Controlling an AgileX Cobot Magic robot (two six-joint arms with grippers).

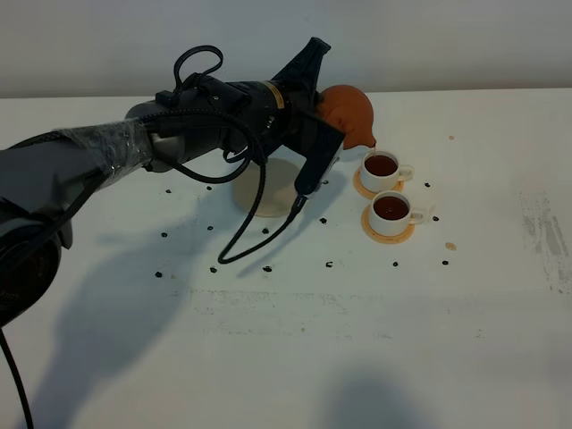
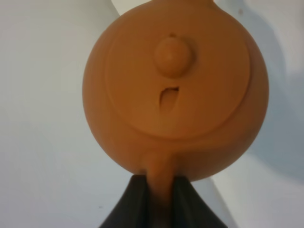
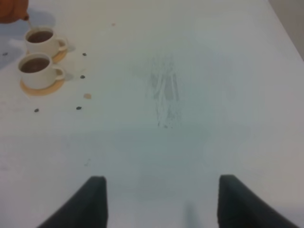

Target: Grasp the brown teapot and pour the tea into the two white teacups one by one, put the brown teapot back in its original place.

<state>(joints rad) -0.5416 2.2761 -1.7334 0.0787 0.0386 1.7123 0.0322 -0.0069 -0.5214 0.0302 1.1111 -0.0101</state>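
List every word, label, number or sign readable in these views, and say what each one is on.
None: no readable text in any view. The brown teapot has a small cut mark on its lid, not a letter. The two white teacups and their coasters are plain. The left arm's wrist band is unreadable.

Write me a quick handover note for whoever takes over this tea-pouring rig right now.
Left claw: shut on the handle of the brown teapot, held tilted in the air with its spout over the far teacup.
Right claw: open, holding nothing, over bare table away from the cups.
Done: both the far teacup and the near teacup hold dark tea; each sits on its orange coaster.
Left: level the teapot and set it back on the beige saucer, which is under the left arm, then release.
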